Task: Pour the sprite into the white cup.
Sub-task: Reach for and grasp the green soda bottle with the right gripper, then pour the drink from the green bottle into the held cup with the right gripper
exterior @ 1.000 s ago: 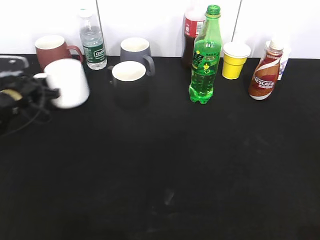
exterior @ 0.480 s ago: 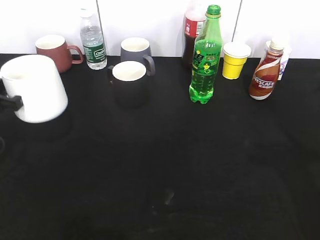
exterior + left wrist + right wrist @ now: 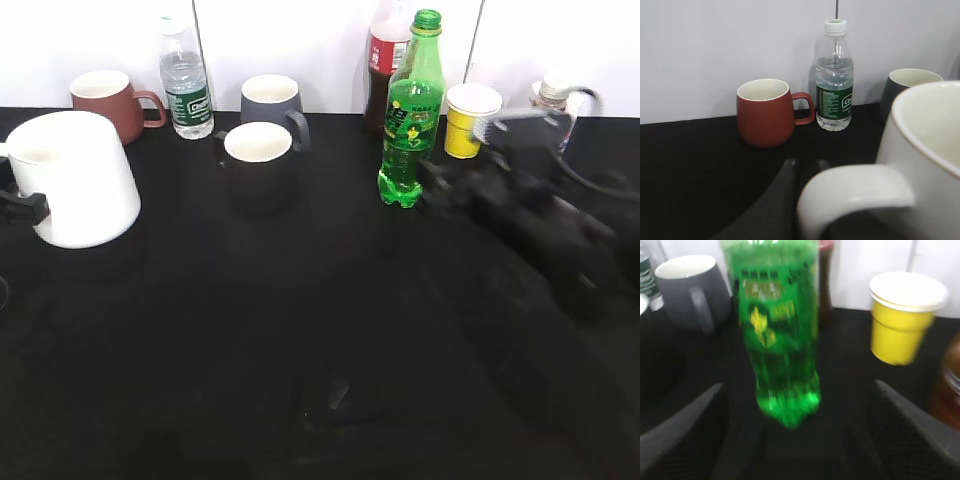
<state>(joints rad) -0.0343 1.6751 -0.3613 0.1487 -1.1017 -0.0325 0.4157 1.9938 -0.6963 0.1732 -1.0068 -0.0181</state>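
Observation:
The sprite (image 3: 410,115), a tall green bottle with a green cap, stands upright at the back of the black table; it also shows in the right wrist view (image 3: 777,335). My right gripper (image 3: 435,190) is open just right of it, its fingers (image 3: 797,425) spread wide on either side, apart from the bottle. The white cup (image 3: 72,180) is held up off the table at the far left. My left gripper (image 3: 22,205) is shut on its loop handle (image 3: 850,192), with the cup body (image 3: 927,150) close to the camera.
A black mug (image 3: 260,165), a grey mug (image 3: 272,102), a red mug (image 3: 105,100) and a small water bottle (image 3: 185,80) stand at the back left. A cola bottle (image 3: 382,60) is behind the sprite, a yellow cup (image 3: 468,120) to its right.
My right arm has come into view from the right and reached the sprite, hiding the coffee bottle. The white cup, held by my left gripper, moved left and forward and now sits more upright.

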